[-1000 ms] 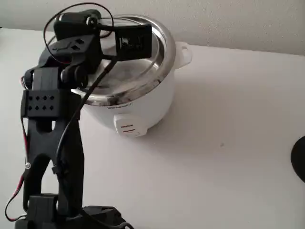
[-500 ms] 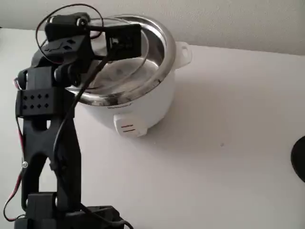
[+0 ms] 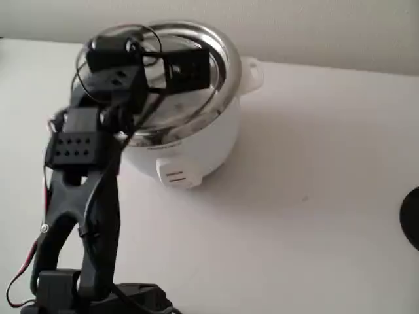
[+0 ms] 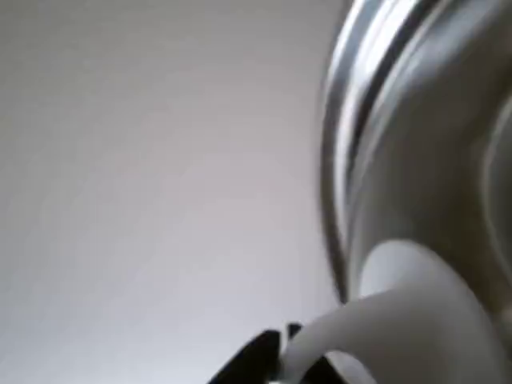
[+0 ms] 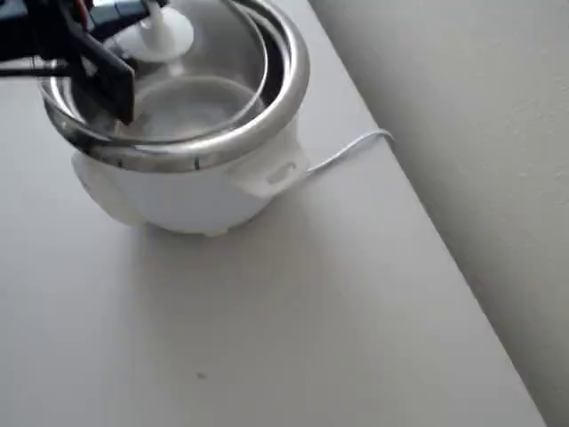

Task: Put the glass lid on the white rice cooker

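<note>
Glass lid (image 5: 200,67) over white rice cooker (image 3: 196,140), held tilted just above steel rim, not seated flat yet. Tool (image 5: 133,22) at lid's white knob (image 5: 164,34); looks closed on knob, but fingers mostly hidden, so cannot tell for sure.

Lid hard, smooth, slippery, can break if dropped. Probably light. Knob best place to hold.

Cooker near back edge of counter (image 3: 314,222), wall close behind. Cord (image 5: 347,149) trails off edge. Lots of open counter in front and right in fixed view.

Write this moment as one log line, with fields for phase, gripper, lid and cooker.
phase: lowering lid | gripper: shut on glass lid knob | glass lid: tilted over pot | white rice cooker: upright on table
</note>
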### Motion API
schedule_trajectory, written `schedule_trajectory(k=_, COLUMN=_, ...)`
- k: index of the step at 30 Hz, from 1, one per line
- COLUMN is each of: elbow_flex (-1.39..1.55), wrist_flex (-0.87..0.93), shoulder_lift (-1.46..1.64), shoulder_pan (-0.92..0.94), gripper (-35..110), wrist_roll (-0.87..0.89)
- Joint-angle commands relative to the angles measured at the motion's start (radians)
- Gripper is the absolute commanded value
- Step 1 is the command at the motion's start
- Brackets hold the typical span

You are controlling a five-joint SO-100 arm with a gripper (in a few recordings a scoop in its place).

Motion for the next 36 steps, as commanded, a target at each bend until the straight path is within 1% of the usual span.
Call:
schedule_trajectory(k=1, elbow_flex=0.005, wrist_flex=-0.066, shoulder_lift=0.080, shoulder_pan=0.040, gripper=0, wrist_roll=-0.052)
schedule_trajectory(k=5, elbow_flex=0.026, wrist_flex=-0.095, shoulder_lift=0.106, shoulder_pan=0.041, gripper=0, wrist_roll=-0.083)
schedule_trajectory(k=8, elbow_flex=0.091, wrist_flex=-0.147, shoulder_lift=0.199, shoulder_pan=0.034, gripper=0, wrist_roll=-0.083)
schedule_trajectory(k=16, elbow_flex=0.100, wrist_flex=-0.160, shoulder_lift=0.331, shoulder_pan=-0.002, gripper=0, wrist_roll=-0.094)
schedule_trajectory(k=28, elbow_flex=0.077, wrist_flex=-0.284, shoulder_lift=0.222, shoulder_pan=-0.011, gripper=0, wrist_roll=-0.117)
schedule_trajectory(k=36, elbow_flex=0.037, wrist_flex=-0.313, shoulder_lift=0.138, shoulder_pan=-0.006, gripper=0, wrist_roll=-0.120)
